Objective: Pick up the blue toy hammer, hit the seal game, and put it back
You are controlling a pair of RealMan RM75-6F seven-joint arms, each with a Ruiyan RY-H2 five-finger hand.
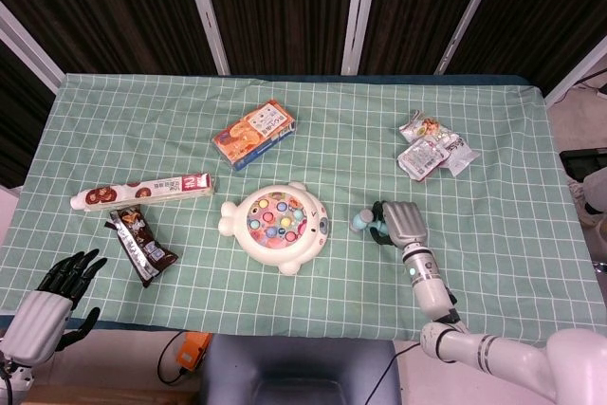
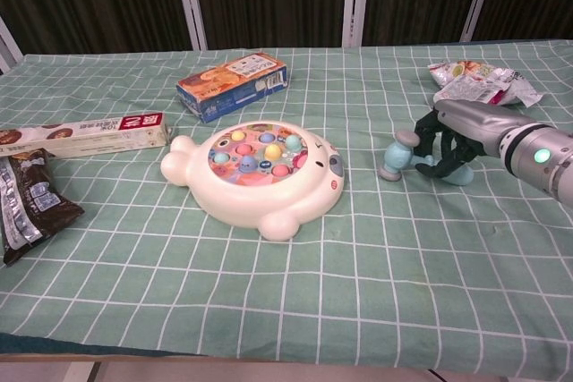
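Note:
The blue toy hammer (image 2: 398, 155) lies on the cloth right of the seal game, its head (image 1: 358, 224) pointing left. My right hand (image 2: 455, 140) is curled around its handle, fingers wrapped over it; the handle is mostly hidden, with a blue end (image 2: 457, 174) showing under the fingers. From above, the same right hand (image 1: 399, 222) covers the handle. The white seal game (image 1: 276, 226) with coloured pegs sits mid-table, also seen as the seal game (image 2: 255, 176) in the chest view. My left hand (image 1: 52, 298) rests open, fingers apart, at the table's front left edge.
An orange and blue box (image 1: 253, 133) lies behind the seal game. A long red and white snack box (image 1: 142, 191) and a dark wrapper (image 1: 139, 245) lie at the left. Snack packets (image 1: 432, 153) sit at the back right, close behind my right hand.

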